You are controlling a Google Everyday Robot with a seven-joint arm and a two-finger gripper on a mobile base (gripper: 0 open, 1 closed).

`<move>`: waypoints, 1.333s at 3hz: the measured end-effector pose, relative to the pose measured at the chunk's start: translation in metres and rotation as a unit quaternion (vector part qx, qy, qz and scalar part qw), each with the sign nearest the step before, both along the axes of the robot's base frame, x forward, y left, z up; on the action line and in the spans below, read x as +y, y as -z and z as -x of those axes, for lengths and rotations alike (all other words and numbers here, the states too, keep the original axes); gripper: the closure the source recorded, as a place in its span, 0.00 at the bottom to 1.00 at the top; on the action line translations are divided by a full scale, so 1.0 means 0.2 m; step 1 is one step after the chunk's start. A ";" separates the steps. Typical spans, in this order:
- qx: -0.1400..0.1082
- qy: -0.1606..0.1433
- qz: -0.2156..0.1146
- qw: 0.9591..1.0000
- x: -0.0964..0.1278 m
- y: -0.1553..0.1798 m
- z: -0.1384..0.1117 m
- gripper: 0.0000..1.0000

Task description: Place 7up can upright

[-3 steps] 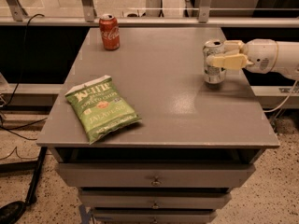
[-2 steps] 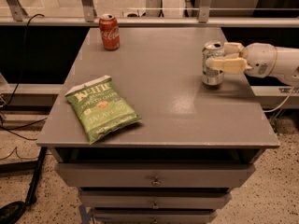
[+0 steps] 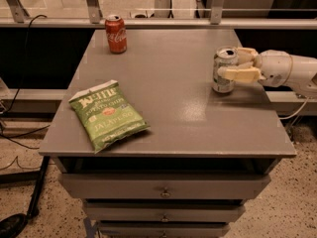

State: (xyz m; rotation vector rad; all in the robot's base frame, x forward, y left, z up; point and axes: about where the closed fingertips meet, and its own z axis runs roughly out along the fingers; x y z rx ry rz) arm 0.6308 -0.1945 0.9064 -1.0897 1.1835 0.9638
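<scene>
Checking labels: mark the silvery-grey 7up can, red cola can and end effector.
silvery-grey 7up can (image 3: pixel 224 86), camera view, lower body.
red cola can (image 3: pixel 116 35), camera view, label.
end effector (image 3: pixel 231 63), camera view, midway between fingertips gripping that can.

The silvery-grey 7up can (image 3: pixel 223 85) carries green and white marks. The cream-and-white gripper (image 3: pixel 230 62) clasps it at the grey table's (image 3: pixel 193 123) right edge. Cola can (image 3: pixel 115 33) red; chip bag (image 3: pixel 109 115) green, white-lettered.
</scene>
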 end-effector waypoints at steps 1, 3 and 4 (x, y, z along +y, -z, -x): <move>0.001 0.002 -0.002 1.000 -0.02 0.03 0.01 0.28; 0.014 0.034 0.025 0.999 -0.15 0.04 0.03 0.00; -0.002 0.079 0.063 0.995 -0.36 -0.06 0.06 0.00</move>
